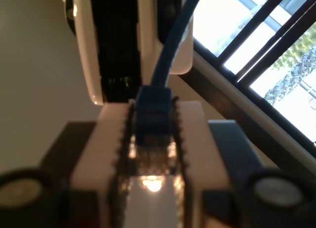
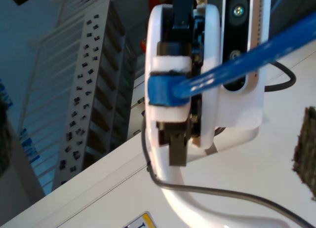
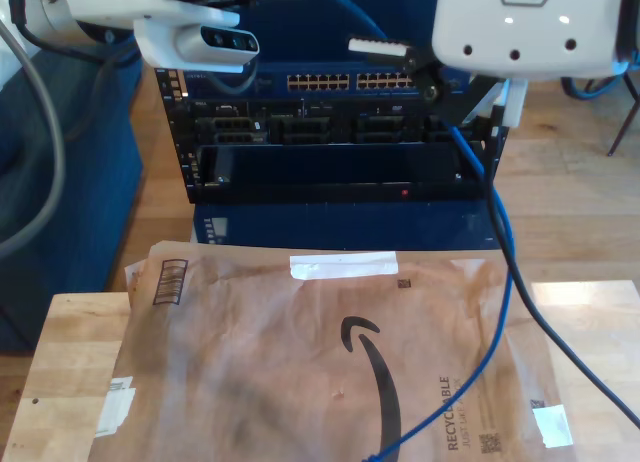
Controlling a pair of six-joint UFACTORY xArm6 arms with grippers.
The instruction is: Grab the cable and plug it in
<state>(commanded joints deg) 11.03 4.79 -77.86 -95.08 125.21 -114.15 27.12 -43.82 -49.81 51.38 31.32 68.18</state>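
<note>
The thin bright blue cable (image 3: 497, 282) hangs slack in front of the server rack (image 3: 330, 132), trailing down across the paper mailer (image 3: 300, 372).

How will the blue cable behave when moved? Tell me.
Probably floppy: the cable hangs in a loose curve down onto the brown mailer. Likely light, being thin. Its plug end, pinched in my first gripper, looks rigid, so it should hold its aim.

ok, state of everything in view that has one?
My first gripper: shut on the cable at its plug.
My second gripper: cable runs past it, open.
Cable: not plugged in, slack trailing over the mailer.
Rack: red light lit.
Mailer: flat on the table, taped.
</note>
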